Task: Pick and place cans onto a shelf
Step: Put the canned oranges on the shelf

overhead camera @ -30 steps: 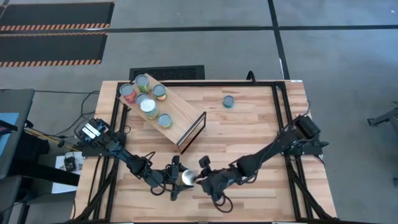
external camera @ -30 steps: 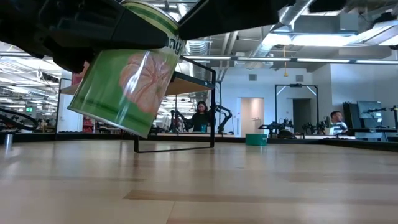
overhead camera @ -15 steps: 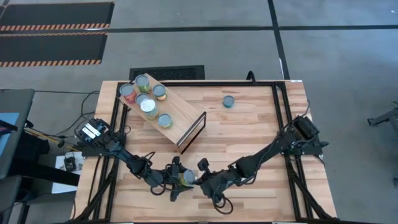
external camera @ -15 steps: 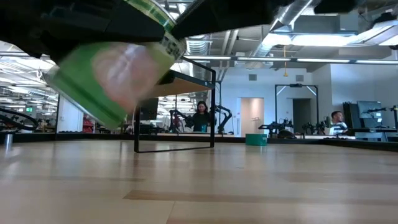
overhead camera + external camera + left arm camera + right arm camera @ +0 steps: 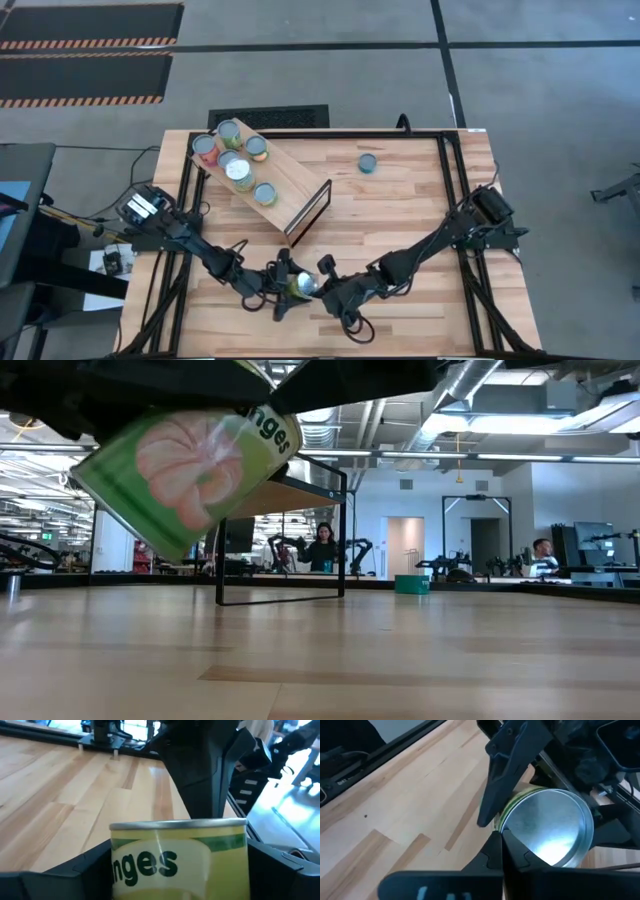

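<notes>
Left gripper [image 5: 288, 284] sits low over the near-centre of the table [image 5: 400, 200], fingers clamped on a green can [image 5: 300, 285]. My L wrist cam shows the can [image 5: 179, 857] seated between the two dark fingers [image 5: 60, 875], silver rim up, label reading "nges" on a yellow-green band. Low cam: same can [image 5: 190, 470] hangs tilted, clear of the tabletop, pale orange-segment print facing me.

Right gripper [image 5: 325, 285] is nose-to-nose w/ the left one, just beside the can on its other side. R wrist cam looks onto the can's silver lid [image 5: 547, 827], w/ its own fingers [image 5: 520, 855] right at the lid edge. The R fingers are shut; contact w/ the can not clear.

Shelf [image 5: 262, 186] lies angled at the table's far-left, dark-edged end panel [image 5: 309, 212] pointing toward centre. Six cans on the shelf board: reddish one [image 5: 205, 147], green-sided [image 5: 229, 131], orange-ish [image 5: 256, 147], grey-lidded, white-lidded [image 5: 237, 169], blue-ish [image 5: 265, 193]. The first five are close-packed at the far end, the blue-ish one a bit apart toward the panel.

One more blue can [image 5: 368, 163] stands alone on the table, far side, well apart from shelf and both arms.

Low cam bkgd: a person [image 5: 322, 547] seen through the shelf frame, another seated at right [image 5: 541, 557].
</notes>
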### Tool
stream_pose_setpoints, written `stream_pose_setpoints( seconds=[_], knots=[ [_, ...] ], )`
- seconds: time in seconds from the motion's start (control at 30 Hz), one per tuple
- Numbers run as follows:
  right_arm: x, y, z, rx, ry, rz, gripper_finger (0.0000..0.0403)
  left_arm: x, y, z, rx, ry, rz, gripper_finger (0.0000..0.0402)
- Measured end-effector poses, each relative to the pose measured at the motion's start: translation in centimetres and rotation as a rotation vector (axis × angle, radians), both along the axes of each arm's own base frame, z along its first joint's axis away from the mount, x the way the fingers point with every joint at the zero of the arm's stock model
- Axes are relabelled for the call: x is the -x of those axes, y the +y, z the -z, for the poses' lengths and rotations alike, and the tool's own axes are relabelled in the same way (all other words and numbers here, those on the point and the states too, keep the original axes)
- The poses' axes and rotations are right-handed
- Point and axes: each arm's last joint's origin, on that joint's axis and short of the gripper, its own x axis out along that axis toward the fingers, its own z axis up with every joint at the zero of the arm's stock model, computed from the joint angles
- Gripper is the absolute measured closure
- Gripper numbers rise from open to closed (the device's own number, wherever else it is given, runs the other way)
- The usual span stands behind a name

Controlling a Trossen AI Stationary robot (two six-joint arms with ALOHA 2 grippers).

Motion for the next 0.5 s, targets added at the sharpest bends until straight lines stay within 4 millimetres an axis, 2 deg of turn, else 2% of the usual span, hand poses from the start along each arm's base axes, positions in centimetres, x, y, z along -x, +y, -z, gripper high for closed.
stream_pose_setpoints(
  seconds=[0.33, 0.5],
  knots=[
    [0.4, 0.2, -0.9, -0.006, -0.016, 0.001, 0.0399, 2.1, 0.1, -3.2, -0.068, 0.058, 0.009, 0.0071],
    [0.1, 0.4, -1.6, -0.003, -0.018, -0.006, 0.04, 2.4, 0.0, -3.5, -0.068, 0.074, 0.011, 0.0071]
  ],
)
